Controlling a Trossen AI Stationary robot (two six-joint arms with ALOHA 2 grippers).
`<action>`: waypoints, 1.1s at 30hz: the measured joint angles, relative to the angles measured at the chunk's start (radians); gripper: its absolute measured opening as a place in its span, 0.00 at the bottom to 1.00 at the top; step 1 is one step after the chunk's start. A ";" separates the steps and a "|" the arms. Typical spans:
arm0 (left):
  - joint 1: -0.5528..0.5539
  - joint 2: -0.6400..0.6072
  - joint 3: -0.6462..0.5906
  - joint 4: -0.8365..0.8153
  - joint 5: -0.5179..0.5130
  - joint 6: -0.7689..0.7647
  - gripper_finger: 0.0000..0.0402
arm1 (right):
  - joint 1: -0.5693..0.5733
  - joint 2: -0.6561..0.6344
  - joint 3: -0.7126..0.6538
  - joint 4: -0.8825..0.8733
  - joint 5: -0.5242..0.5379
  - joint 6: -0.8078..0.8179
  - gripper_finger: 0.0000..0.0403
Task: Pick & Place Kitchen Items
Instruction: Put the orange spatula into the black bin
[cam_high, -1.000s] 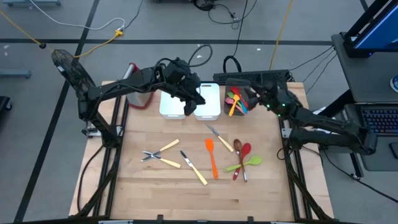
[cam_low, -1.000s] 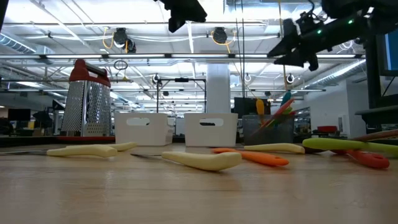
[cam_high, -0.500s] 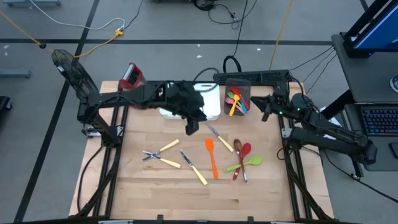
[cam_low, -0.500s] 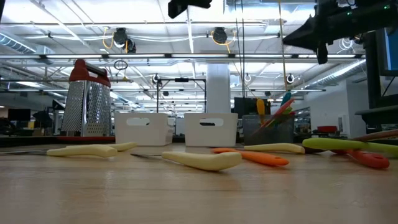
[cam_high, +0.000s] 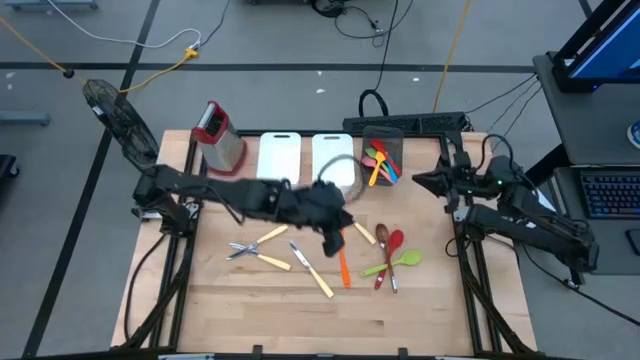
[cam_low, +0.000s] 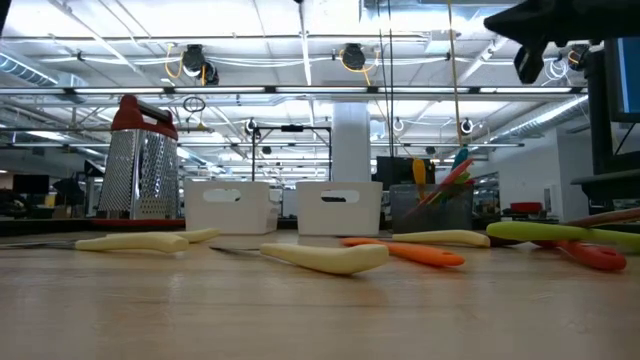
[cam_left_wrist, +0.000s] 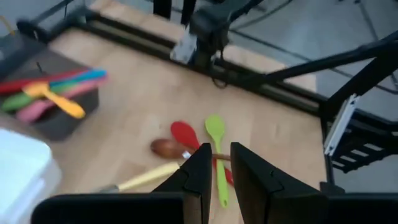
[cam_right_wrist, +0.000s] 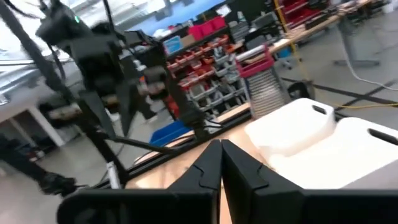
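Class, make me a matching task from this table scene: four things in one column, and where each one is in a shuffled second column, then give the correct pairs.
Column A
1. box grater
2. dark bin
3. green spoon
4. crossed knives

Column B
a. lying near the table's right edge, beside a red spoon
b. standing at the table's back left corner
c. lying at the left end of the loose utensils
d. at the back, right of the two white bins, holding coloured utensils

Pairs: 1-b, 2-d, 3-a, 4-c

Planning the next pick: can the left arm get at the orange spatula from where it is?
Probably yes: the left gripper hangs right over the orange spatula, which lies flat on the table with nothing on top.
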 joint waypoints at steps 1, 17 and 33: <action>-0.014 0.023 0.000 0.005 -0.018 -0.023 0.16 | 0.000 -0.017 0.000 -0.007 -0.001 -0.001 0.00; 0.028 0.305 0.000 -0.033 0.084 -0.824 0.10 | 0.000 -0.128 0.000 -0.072 -0.056 0.025 0.00; 0.043 0.376 0.000 -0.075 0.157 -0.925 0.09 | 0.000 -0.127 0.000 -0.081 -0.054 -0.029 0.00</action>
